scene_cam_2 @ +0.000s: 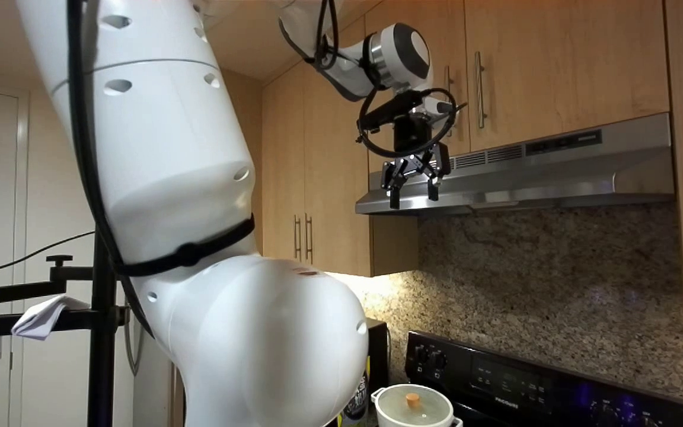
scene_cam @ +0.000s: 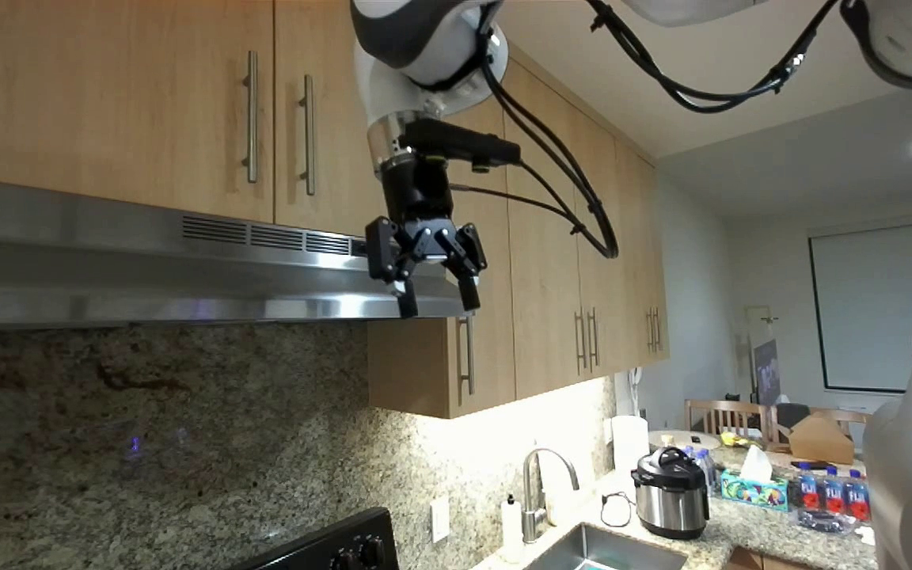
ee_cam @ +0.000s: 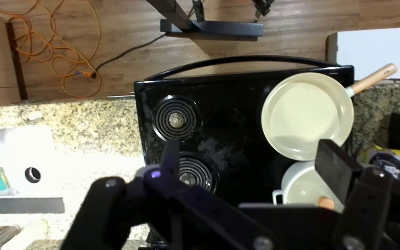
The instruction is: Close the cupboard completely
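At the upper left in an exterior view, the short light-wood wall cupboard (scene_cam: 139,103) shows its flat doors (scene_cam: 195,150) seemingly flush: closing looks done, though the white robot arm (scene_cam: 456,59) hides part. Mid-frame, the black two-fingered gripper (scene_cam: 438,299) stands spread, empty; probably only withdrawal remains.

Above the tool (scene_cam: 438,299), the cupboard (scene_cam: 123,103) is cut off on top; below, the tool partly hides the pot (ee_cam: 301,188).

A kitchen: stove (ee_cam: 240,139) with 2 visible coil burners (ee_cam: 176,119), range hood (scene_cam: 155,265), sink (ee_cam: 24,149), frying pan (ee_cam: 307,116)
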{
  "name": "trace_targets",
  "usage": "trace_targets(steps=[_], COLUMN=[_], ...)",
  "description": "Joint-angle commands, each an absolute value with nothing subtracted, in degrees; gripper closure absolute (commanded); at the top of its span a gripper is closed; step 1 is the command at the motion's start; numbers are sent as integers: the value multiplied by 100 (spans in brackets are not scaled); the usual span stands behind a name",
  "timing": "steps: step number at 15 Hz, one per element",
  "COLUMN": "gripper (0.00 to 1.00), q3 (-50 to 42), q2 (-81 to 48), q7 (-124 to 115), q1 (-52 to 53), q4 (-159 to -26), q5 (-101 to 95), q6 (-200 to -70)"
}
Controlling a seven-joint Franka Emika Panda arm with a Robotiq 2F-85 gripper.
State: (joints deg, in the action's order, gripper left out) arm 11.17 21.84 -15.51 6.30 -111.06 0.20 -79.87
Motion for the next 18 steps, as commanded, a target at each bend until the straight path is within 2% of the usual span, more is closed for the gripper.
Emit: trace_targets(steps=[1, 4, 13, 18], gripper=[0, 0, 0, 0], q3=[1083, 996, 427, 237], q2=[2629, 2686, 2770, 2950], q7=[-999, -579, 924, 1417], q1=[640, 690, 710, 680], q4=[-12172, -12772, -14422, -14736], q5=[-637, -1151, -1324, -1310], q6=[-8451, -9068, -12150, -12770])
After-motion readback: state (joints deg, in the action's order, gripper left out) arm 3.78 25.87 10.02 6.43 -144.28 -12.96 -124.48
